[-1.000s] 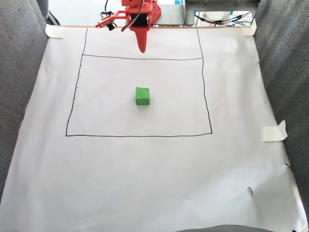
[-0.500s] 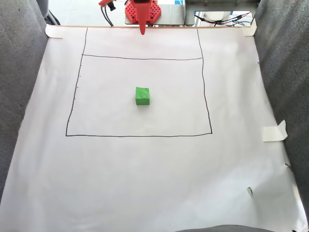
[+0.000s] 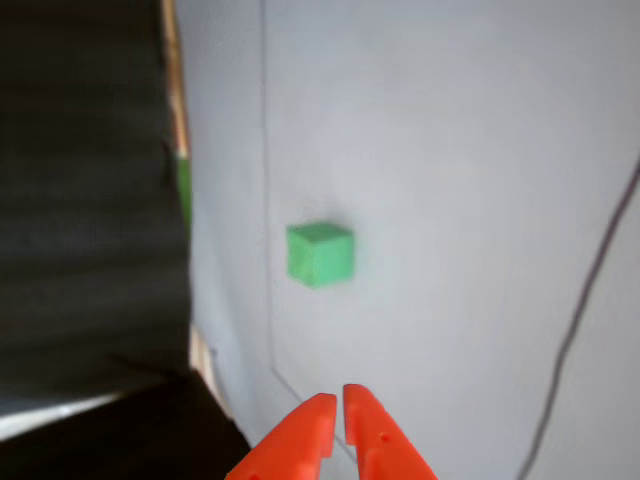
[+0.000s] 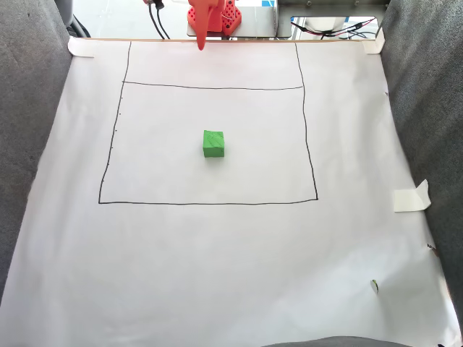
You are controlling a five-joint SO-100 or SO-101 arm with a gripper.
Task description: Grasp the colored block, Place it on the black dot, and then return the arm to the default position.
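Two end effector [image 3: 336, 402] fingers together, empty.

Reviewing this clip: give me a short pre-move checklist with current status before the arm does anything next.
1. Green block released and free of the tool: ok, well apart.
2. Block inside the drawn rectangle: ok, near its middle.
3. Block covering the black dot: cannot tell, no dot is visible around it.
4. Tool fingers closed: ok, tips nearly touching in the other view.
5. Arm pulled back toward its base at the far paper edge: ok.
6. Paper sheet flat, taped corners holding: ok.
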